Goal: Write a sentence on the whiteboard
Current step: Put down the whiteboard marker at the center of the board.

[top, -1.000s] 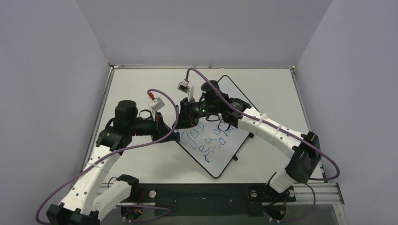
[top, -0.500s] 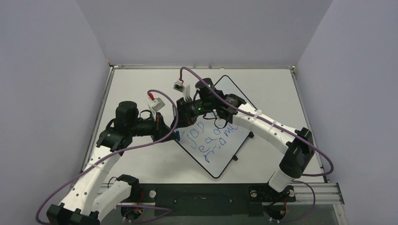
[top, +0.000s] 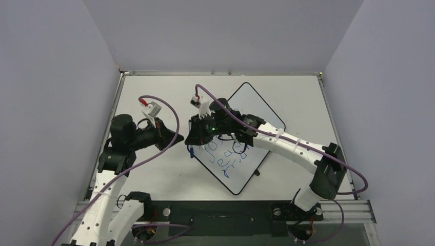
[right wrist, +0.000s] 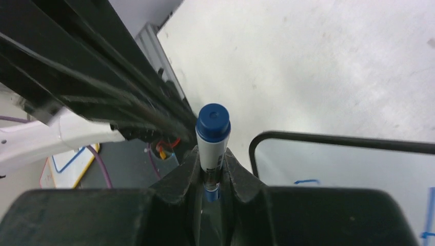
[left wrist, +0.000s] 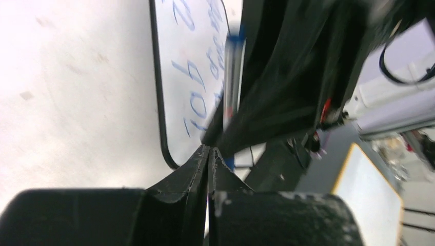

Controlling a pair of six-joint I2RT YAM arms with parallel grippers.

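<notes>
**A:** Where is the whiteboard at this moment?

**B:** I see the whiteboard [top: 254,105] lying flat on the worktop [top: 169,177], a little toward 3 o'clock from the middle. It is turned like a diamond, so its corners point to 12, 3, 6 and 9 o'clock.

**A:** And the sentence?

**B:** The sentence [top: 218,161] is in blue, wobbly lines, on the half of the board toward 6 and 9 o'clock. My right arm [top: 287,146] reaches across the board from 3 o'clock and covers a part of the writing. I can read only pieces, something like "Jo" and "lea". In the left wrist view the letters are blurred.

**A:** What do the right fingers do?

**B:** The right fingers [right wrist: 237,179] are clamped on a marker [right wrist: 211,148] with a white barrel. Its blue end faces the wrist camera. From above, the marker stands at the 9 o'clock corner of the board, and the rounded black border is just beside it. Its other end does not touch the board.

**A:** And the other side?

**B:** The left fingers [left wrist: 191,171] are pressed together with nothing between them. They are over the bare worktop, at 9 o'clock from that same corner. They are near the right fingers and apart from the board.
</notes>
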